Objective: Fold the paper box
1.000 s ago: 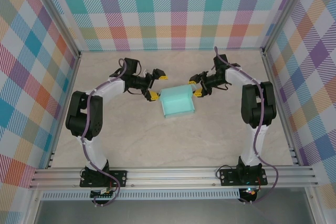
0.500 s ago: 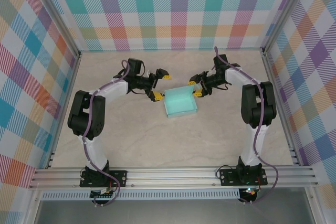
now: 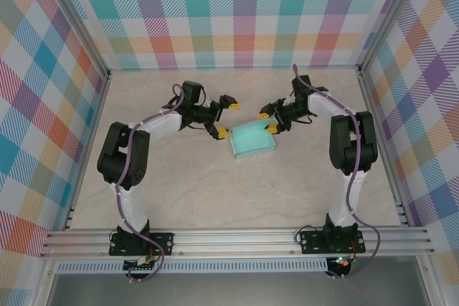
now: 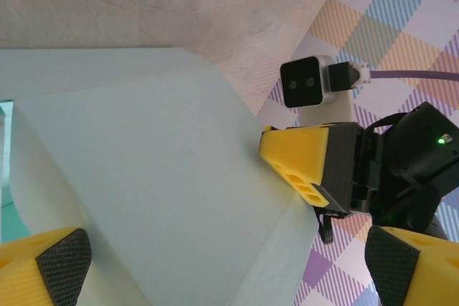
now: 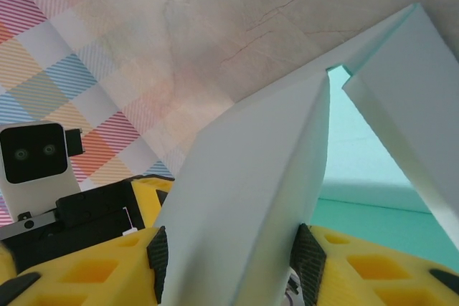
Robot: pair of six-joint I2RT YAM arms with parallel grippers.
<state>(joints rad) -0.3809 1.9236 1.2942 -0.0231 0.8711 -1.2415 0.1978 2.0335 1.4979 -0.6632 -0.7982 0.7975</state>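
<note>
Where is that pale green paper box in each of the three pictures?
Top external: the paper box lies near the picture's centre.
Left wrist: paper box across the left and lower middle, close up.
Right wrist: paper box panels rising from bottom centre to upper right.
Shared landmark: the plaid wall.

paper box (image 3: pixel 252 141) plain and unmarked, no readable text, labels or numbers anywhere

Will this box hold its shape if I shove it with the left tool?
Probably not: the box is thin card, gaping at a corner, so it likely flexes. Looking light, it should slide on the smooth table. The right tool pinching one wall may make it pivot.
</note>
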